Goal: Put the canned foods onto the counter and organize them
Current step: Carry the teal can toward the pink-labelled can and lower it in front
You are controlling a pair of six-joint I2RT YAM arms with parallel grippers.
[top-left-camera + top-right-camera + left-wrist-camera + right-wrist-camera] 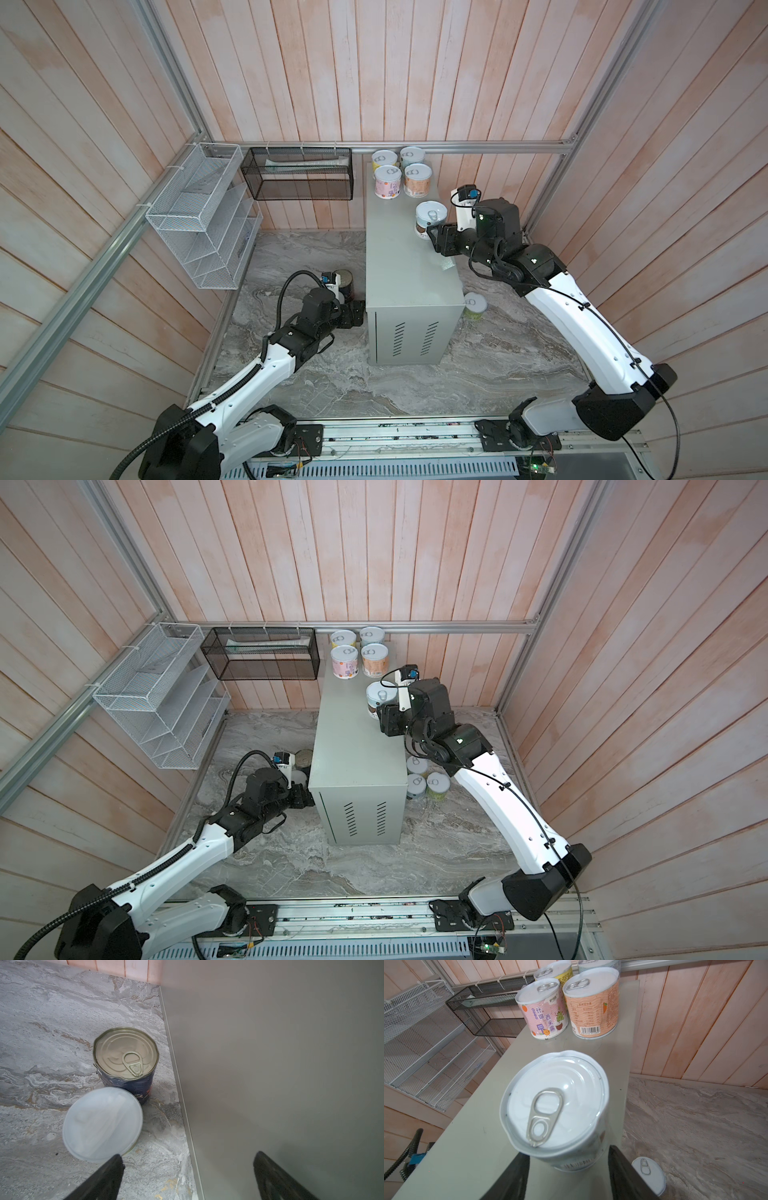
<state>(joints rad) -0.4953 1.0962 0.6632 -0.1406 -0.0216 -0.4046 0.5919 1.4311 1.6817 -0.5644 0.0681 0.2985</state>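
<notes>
The counter stands mid-scene, with several tins grouped at its far end, among them a pink one and an orange one. My right gripper is shut on a white-lidded tin, held tilted over the counter's right edge. My left gripper is open and held above the marble, against the counter's left wall. Just ahead of it stand a taller dark-blue tin and a small tin. Three small tins stand on the marble right of the counter.
A white wire basket hangs on the left wall and a black mesh basket on the back wall, close to the counter's far left corner. Wooden walls close in the grey marble surface on three sides.
</notes>
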